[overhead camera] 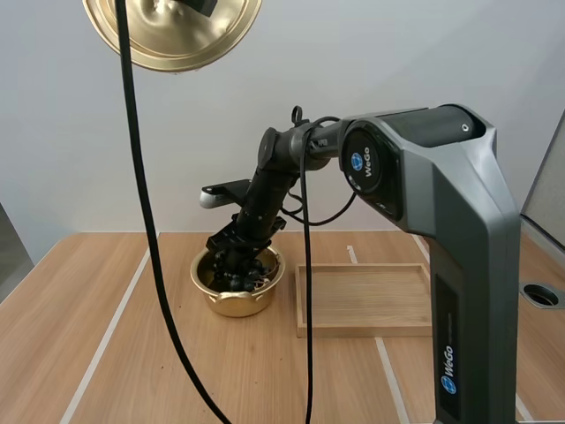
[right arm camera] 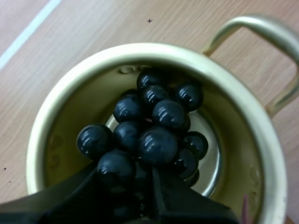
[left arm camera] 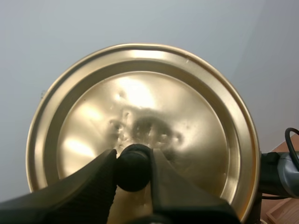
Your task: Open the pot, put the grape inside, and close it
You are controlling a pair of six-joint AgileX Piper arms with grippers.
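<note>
High view: the pot (overhead camera: 237, 305) stood near the table's (overhead camera: 53, 336) back edge, just left of the tray (overhead camera: 362, 300). The right gripper (overhead camera: 235, 268) was down inside it. The lid (overhead camera: 172, 35) hung high over the back-left corner.

Left wrist view: the left gripper (left arm camera: 133, 163) had its fingers (left arm camera: 93, 184) pinched tight on the lid's black knob (left arm camera: 133, 169), with the lid tilted on edge.

Right wrist view: the grapes (right arm camera: 152, 133) lay inside the pot. The right fingers (right arm camera: 70, 198) looked clamped on the bunch's near end, about half open.

Risks:
- If the fingers opened too little, grapes could snag and be dragged back out on the lift.
- A finger catching the rim could shove or tip the pot.
- The round knob gave a small hold, so the lid could swivel or slip.
- Lowering the lid before the right arm (overhead camera: 265, 190) cleared would hit it.
</note>
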